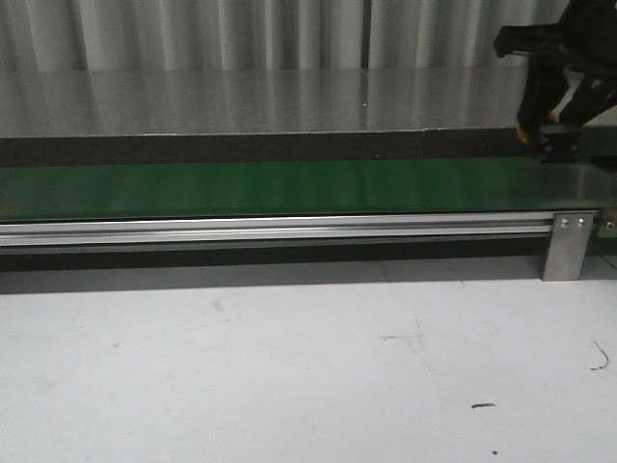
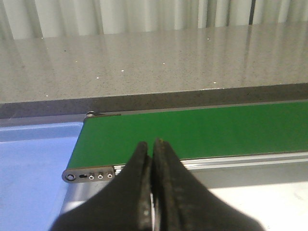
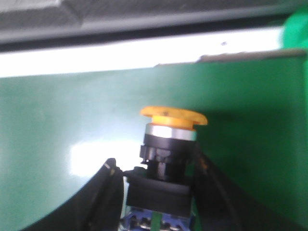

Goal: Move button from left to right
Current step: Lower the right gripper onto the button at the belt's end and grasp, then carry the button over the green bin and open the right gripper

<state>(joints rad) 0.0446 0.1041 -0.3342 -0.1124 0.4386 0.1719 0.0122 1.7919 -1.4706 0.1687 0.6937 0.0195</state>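
A corrugated grey wall point(image 1: 222, 34) backs a speckled grey counter point(image 1: 241, 101), and you see a green conveyor belt point(image 1: 270, 188) running across the front view on an aluminium rail point(image 1: 280, 230), with a scuffed white surface point(image 1: 289, 367) in the foreground. A metal bracket point(image 1: 566, 246) carries the rail at about 4 o'clock in that view.

Your right tool point(image 1: 551, 135) hangs over the belt at roughly 2 o'clock in the front view, a dark shape partly cut off by the frame edge. The right wrist view shows its two black fingers point(image 3: 103, 192) clenched on the boxy black body of the button point(image 3: 169, 144), whose orange-yellow mushroom cap points away from the wrist, a silver collar just under it. The green belt fills the view behind the button; you cannot tell from these views whether the button touches the belt. A sliver of orange shows beside the tool in the front view.

Your left tool point(image 2: 153, 147) appears only in its own wrist view, fingers pressed together with nothing between them, aimed toward the belt's end roller point(image 2: 91, 114). A blue bin point(image 2: 33, 163) sits just beside that end of the belt
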